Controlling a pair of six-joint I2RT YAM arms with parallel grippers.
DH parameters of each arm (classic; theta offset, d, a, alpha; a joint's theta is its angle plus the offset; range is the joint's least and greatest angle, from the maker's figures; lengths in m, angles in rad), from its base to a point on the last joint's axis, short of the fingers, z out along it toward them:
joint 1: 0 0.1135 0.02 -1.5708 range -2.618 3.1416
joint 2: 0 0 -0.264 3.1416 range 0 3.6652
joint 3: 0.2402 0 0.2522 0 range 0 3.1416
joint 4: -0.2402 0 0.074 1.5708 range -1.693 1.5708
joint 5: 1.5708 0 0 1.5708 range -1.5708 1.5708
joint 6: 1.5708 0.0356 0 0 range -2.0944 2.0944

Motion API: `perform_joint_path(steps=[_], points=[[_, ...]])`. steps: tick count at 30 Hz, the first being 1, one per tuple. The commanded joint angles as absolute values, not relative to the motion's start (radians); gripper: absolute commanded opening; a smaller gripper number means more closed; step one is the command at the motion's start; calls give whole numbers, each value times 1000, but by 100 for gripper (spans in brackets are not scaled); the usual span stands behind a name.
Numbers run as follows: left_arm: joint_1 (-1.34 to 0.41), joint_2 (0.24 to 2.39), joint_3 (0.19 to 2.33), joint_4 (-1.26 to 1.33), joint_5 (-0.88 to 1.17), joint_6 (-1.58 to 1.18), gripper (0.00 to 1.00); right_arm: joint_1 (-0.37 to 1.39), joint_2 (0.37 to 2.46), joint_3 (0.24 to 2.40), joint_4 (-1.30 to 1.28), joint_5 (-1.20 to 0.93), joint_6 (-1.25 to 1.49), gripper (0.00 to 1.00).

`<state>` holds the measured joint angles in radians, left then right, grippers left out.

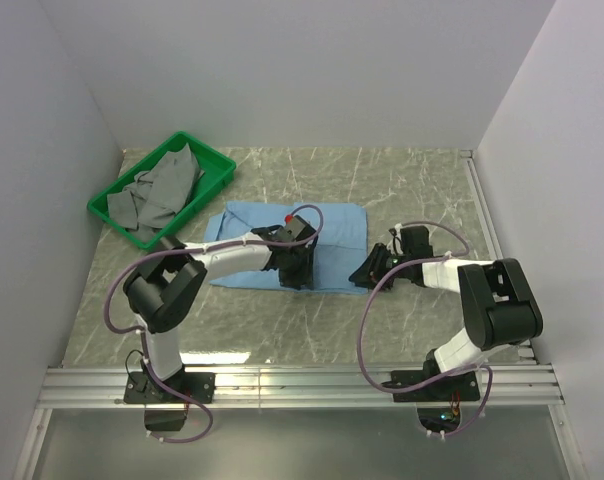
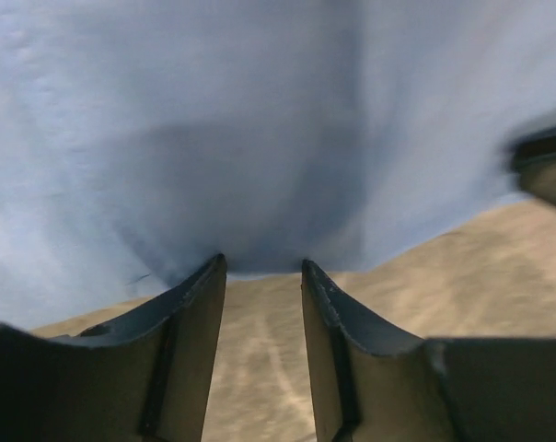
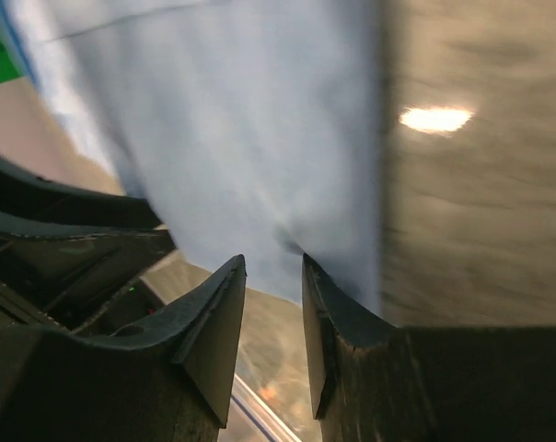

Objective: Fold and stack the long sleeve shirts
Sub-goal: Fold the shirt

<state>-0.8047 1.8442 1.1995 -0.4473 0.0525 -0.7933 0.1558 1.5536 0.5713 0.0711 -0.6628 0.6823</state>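
Observation:
A single light blue long sleeve shirt [image 1: 252, 225] lies flat on the marble table as a wide rectangle. My left gripper [image 1: 295, 272] is at the middle of its near edge. In the left wrist view the shirt [image 2: 214, 120] fills the upper frame, and that gripper [image 2: 260, 262] is open, its tips at the hem and bare table between the fingers. My right gripper [image 1: 367, 270] sits at the near right corner. It is open [image 3: 273, 258], with its tips at the edge of the shirt [image 3: 241, 120].
A green bin [image 1: 212, 155] at the back left holds crumpled grey clothes [image 1: 162, 190]. The marble table [image 1: 412, 180] is walled in by white panels on three sides. An aluminium rail [image 1: 302, 385] runs along the near edge. The left arm [image 3: 57, 239] shows dark beside the right fingers.

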Motion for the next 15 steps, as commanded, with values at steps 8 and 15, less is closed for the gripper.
perform_joint_path(steps=[8, 15], points=[[-776, 1786, 1066, -525, -31, -692, 42, 112, 1539, 545, -73, -500, 620, 36], [-742, 1711, 1064, -555, -49, -673, 45, 101, 1439, 580, -153, -472, 577, 35]])
